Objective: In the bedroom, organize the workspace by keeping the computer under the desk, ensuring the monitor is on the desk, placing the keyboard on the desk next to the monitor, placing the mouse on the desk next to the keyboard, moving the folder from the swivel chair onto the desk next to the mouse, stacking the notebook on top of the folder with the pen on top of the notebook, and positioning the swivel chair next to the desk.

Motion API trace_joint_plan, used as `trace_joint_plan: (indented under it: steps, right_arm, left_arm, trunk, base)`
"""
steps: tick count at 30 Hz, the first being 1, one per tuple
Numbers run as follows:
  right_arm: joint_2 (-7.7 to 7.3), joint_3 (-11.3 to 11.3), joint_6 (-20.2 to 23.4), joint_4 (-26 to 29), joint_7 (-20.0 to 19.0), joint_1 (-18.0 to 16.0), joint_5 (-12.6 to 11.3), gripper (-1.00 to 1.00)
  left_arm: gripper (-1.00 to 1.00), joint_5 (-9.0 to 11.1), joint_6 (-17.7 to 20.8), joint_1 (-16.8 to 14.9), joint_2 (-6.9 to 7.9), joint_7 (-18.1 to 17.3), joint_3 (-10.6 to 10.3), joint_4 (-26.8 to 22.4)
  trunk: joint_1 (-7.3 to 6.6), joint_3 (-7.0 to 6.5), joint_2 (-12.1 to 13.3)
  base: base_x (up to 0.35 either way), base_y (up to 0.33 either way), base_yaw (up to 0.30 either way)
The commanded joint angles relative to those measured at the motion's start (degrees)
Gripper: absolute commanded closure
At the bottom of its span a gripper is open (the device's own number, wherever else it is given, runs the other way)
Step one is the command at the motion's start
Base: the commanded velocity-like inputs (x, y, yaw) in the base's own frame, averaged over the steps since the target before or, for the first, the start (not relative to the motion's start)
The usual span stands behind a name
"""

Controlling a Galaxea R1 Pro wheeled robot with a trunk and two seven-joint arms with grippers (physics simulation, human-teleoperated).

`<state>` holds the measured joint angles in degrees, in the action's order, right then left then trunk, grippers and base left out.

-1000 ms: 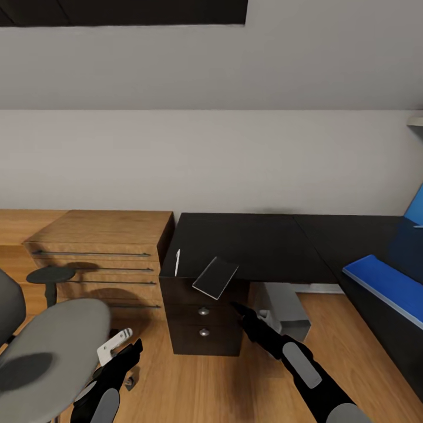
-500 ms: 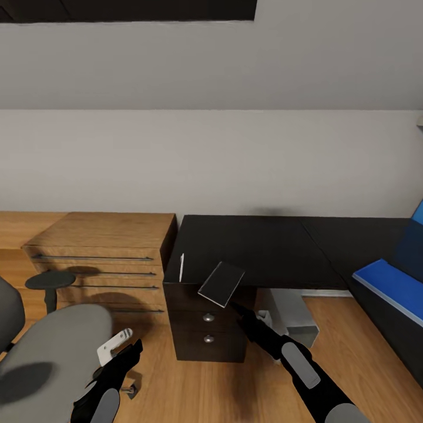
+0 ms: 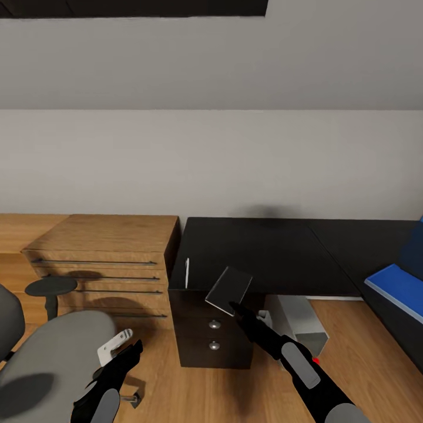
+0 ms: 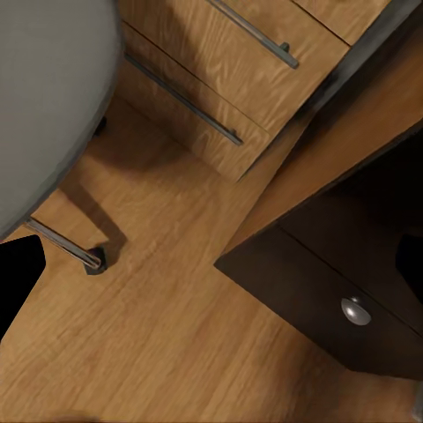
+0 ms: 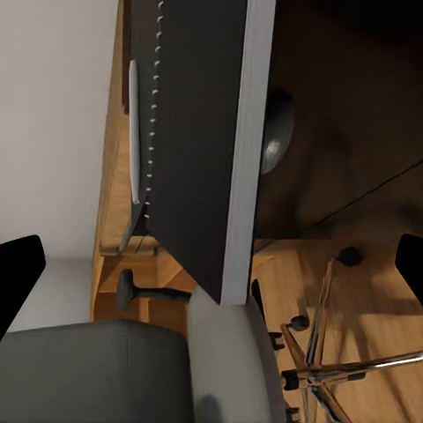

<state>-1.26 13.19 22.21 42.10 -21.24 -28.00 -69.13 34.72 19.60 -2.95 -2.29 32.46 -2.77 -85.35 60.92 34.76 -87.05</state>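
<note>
Progress looks partial: right gripper (image 3: 235, 306) reaches the small dark-covered notebook (image 3: 228, 290) at frame centre, grasp uncertain, thin white pen (image 3: 187, 272) beside it, blue folder (image 3: 395, 288) already on the glossy black desk (image 3: 264, 249) at right.

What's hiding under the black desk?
Under the desk sits a light-grey computer on the wooden floor, beside the black drawers with silver knobs. The desk top and the right arm cover part of the computer, so its front cannot be seen.
</note>
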Motion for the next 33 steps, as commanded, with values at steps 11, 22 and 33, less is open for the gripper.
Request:
trace_joint_plan:
  steps: [11, 22, 33]
  right_arm:
    - [-0.06, 0.08, 0.11, -0.03, -0.03, -0.04, -0.41, -1.0]
    - [-0.06, 0.13, 0.11, -0.09, -0.03, -0.04, -0.41, -1.0]
    - [-0.06, 0.17, 0.33, -0.17, 0.07, -0.04, -0.47, 1.0]
  left_arm:
    - [-1.0, 0.42, 0.09, -0.04, 0.0, 0.37, -0.04, 0.3]
    - [-1.0, 0.43, 0.09, -0.04, 0.0, 0.39, -0.04, 0.36]
    - [-1.0, 0.52, 0.01, -0.04, 0.0, 0.41, -0.04, 0.44]
  trunk:
    - [0.0, 0.05, -0.03]
    - [0.0, 0.05, -0.03]
    - [0.0, 0.05, -0.03]
  base:
    - [0.085, 0.02, 0.0]
    - [0.034, 0.032, 0.0]
    - [0.022, 0.022, 0.0]
